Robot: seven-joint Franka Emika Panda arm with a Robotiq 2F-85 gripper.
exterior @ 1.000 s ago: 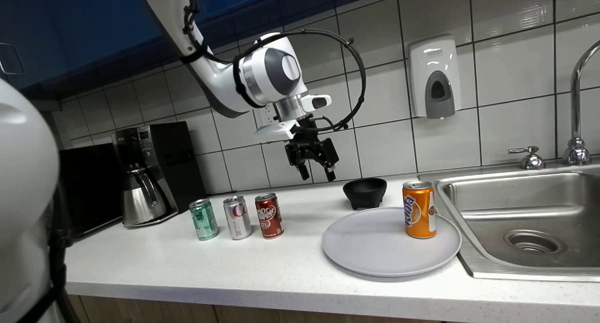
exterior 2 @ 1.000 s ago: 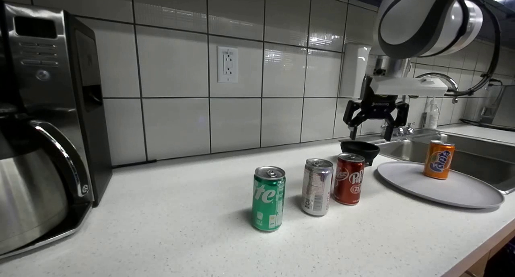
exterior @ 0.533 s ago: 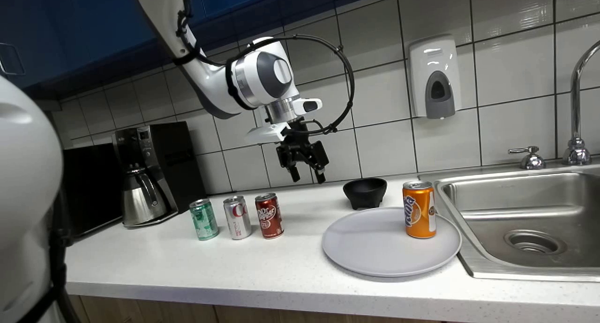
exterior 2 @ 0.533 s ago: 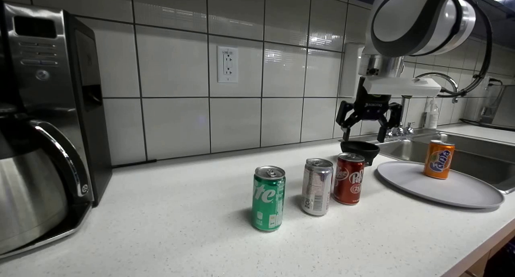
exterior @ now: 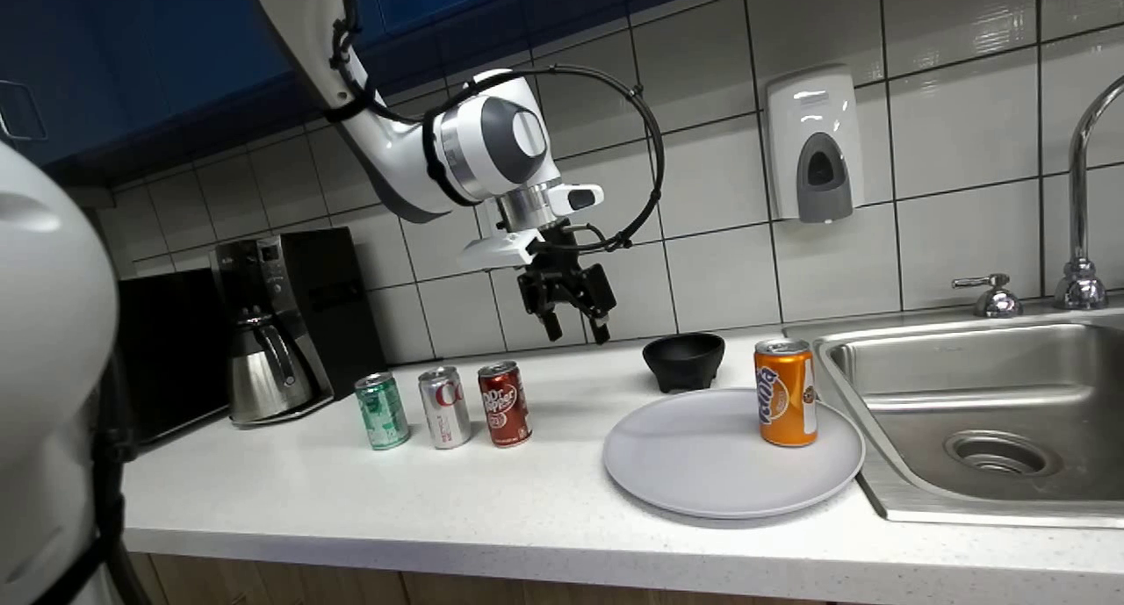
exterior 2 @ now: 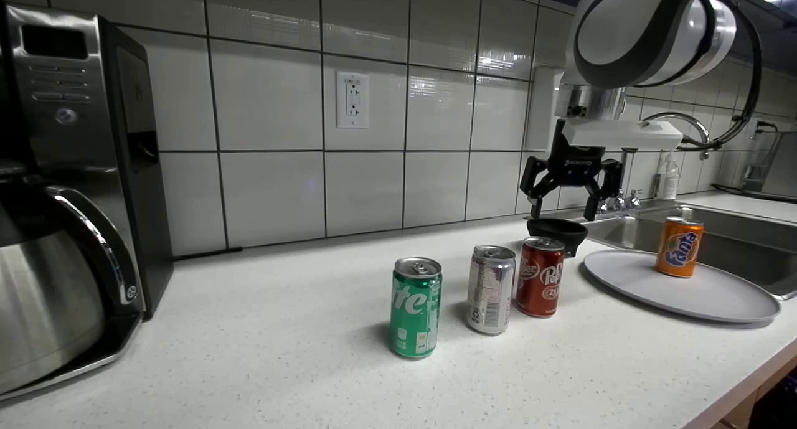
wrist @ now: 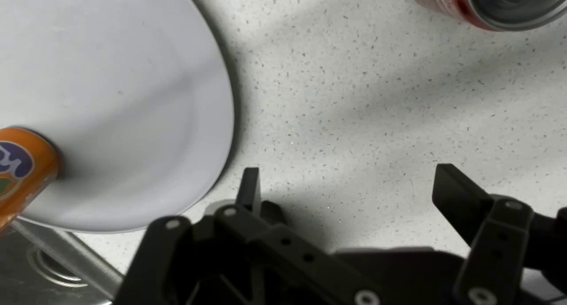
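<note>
Spread wide at the fingers (wrist: 456,194), with speckled counter (wrist: 345,128) visible between them in the wrist view. Suspended above the counter in both exterior views, with gripper (exterior: 577,328) pointing down and apart from the surface. Nearest below, toward the sink (exterior: 1010,368): black bowl (exterior: 683,363), standing upright on the counter near the tiled wall (exterior: 720,271). Just in front of the black bowl: round grey plate (exterior: 685,464), flat on the counter beside the sink. Upright on the plate, near the edge closest to the sink: orange Fanta can (exterior: 786,394). On the opposite side of the gripper, in a row with narrow gaps: red Dr Pepper can (exterior: 505,403), silver can (exterior: 445,407) and green can (exterior 2: 416,311), all upright on the counter. Cut off at the border of the wrist view: red Dr Pepper can at the top, orange Fanta can on the plate. Farther out, past the green can: coffee maker (exterior: 329,289) with steel carafe (exterior: 263,377). At the other end, past the plate: chrome faucet (exterior: 1078,210). Fixed to the tiled wall: white soap dispenser (exterior: 817,144) and, in an exterior view, power outlet (exterior 2: 353,99).
</note>
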